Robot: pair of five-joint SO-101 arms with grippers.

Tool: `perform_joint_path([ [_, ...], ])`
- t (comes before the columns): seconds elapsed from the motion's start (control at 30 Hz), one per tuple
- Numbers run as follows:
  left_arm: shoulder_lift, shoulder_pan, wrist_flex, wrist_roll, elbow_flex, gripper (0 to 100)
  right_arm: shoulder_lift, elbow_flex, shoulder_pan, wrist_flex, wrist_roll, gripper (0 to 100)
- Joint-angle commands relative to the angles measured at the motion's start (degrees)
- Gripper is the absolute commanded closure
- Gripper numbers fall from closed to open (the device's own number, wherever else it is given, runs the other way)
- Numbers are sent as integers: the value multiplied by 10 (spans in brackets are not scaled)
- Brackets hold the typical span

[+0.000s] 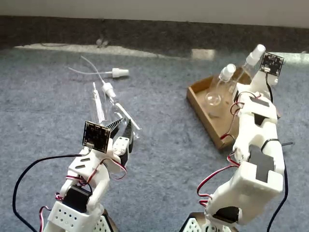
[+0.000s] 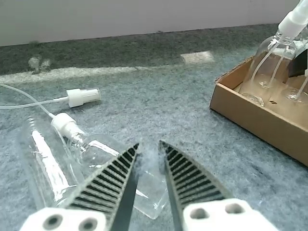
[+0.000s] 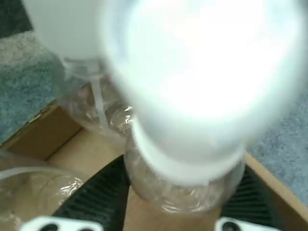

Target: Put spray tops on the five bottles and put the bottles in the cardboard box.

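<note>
Two clear bottles lie side by side on the grey carpet: one bottle (image 2: 94, 149) (image 1: 116, 108) with a loose white spray top (image 2: 65, 126) by its neck, and one bare bottle (image 2: 43, 163) (image 1: 98, 104). Another loose spray top (image 2: 84, 96) (image 1: 119, 72) with its long tube lies beyond them. My left gripper (image 2: 149, 149) (image 1: 121, 126) hangs open just over the lying bottles. In the cardboard box (image 1: 205, 113) (image 2: 260, 120) stand capped bottles (image 1: 224, 84). My right gripper (image 3: 180, 185) is open around one capped bottle (image 3: 183, 192) (image 1: 252, 60), standing upright on the box floor (image 3: 53, 139).
The right arm (image 1: 256, 130) stretches over the box's near side. A dark strip and a pale wall run along the far edge of the carpet. Open carpet lies between the lying bottles and the box.
</note>
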State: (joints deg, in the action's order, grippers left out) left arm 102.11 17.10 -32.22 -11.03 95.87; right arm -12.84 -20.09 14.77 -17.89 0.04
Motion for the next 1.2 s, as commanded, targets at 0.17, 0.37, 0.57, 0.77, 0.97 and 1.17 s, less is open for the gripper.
perform_joint_path([
  [0.17,6,-7,-1,4,13,996,11,20,3,-4,-4,750],
  [0.37,5,-7,-1,4,13,996,13,20,3,-5,-3,748],
  [0.57,5,-7,-1,4,13,996,13,24,3,-62,25,748],
  [0.77,5,-7,-1,4,13,996,53,21,2,-64,29,727],
  [0.97,5,-7,-1,4,13,996,113,20,2,-65,29,713],
  [1.17,5,-7,-1,4,13,996,180,20,4,-121,29,713],
])
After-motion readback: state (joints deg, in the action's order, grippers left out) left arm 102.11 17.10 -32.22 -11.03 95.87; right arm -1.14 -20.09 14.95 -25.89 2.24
